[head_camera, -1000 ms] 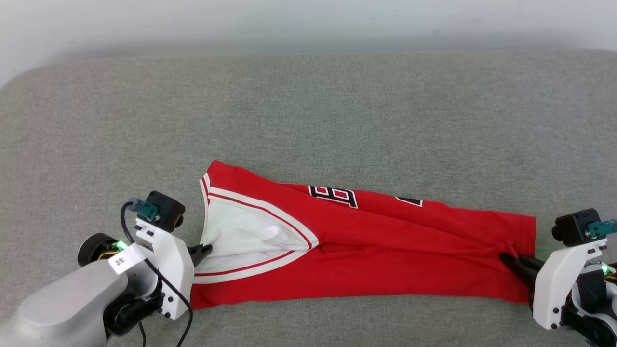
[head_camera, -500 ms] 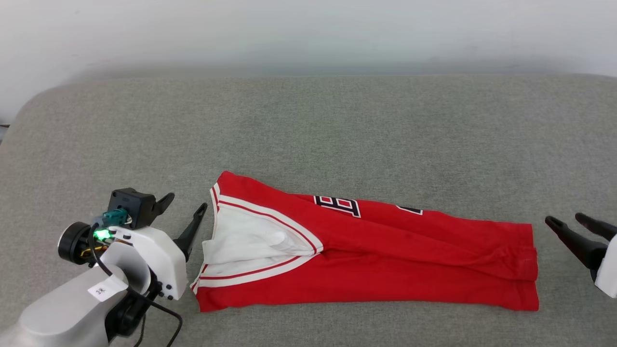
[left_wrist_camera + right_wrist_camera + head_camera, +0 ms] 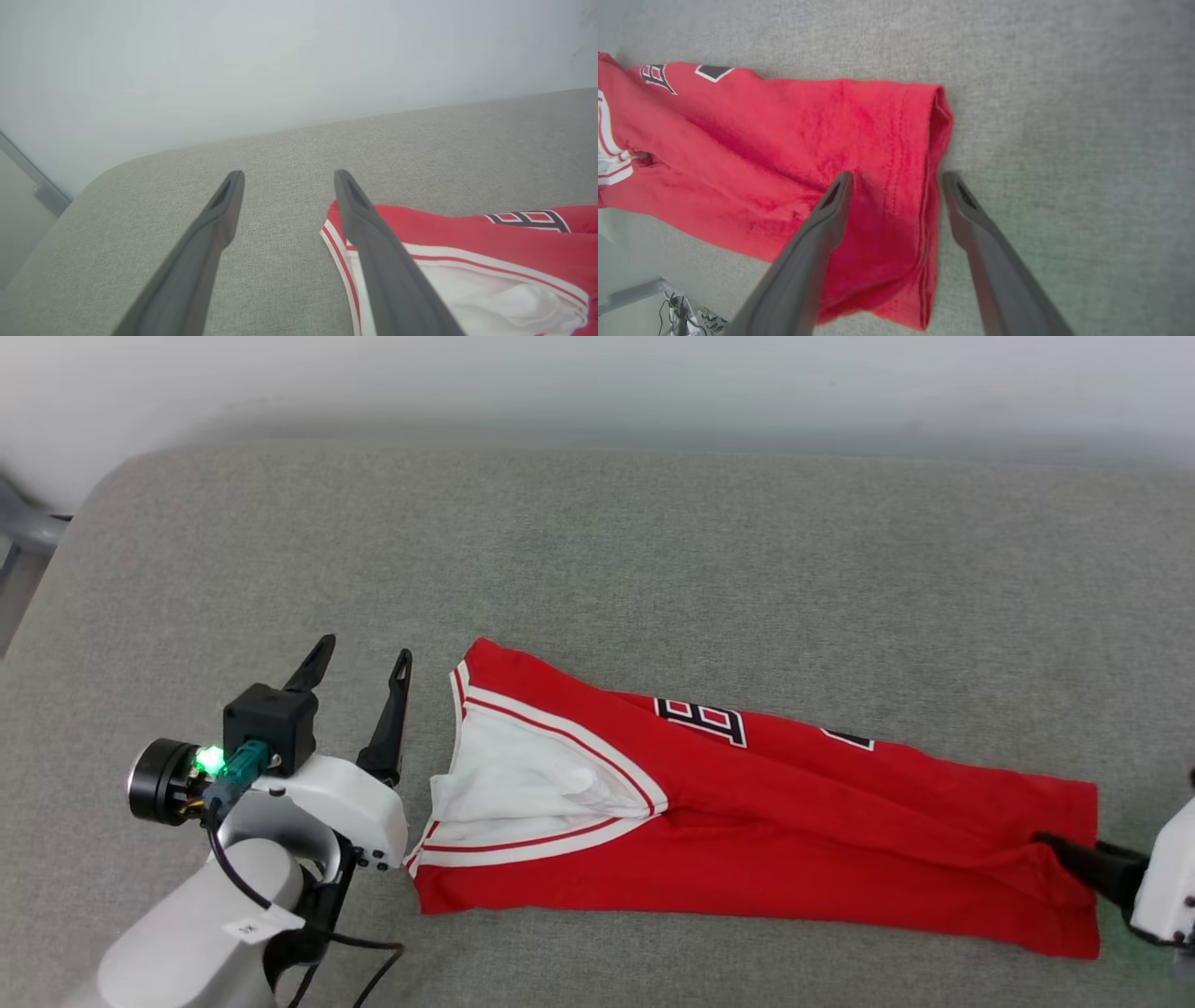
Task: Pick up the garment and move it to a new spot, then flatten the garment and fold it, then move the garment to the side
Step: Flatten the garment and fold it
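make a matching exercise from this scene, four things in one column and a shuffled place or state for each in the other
Things
1 left gripper
2 right gripper
3 garment
4 lettering

Places or states
A open, with the hem between its fingers
B black and white, near the far edge of the red cloth
C open, beside the white collar
D lying long and narrow on the grey cushion

Pairs: 1-C, 2-A, 3-D, 4-B
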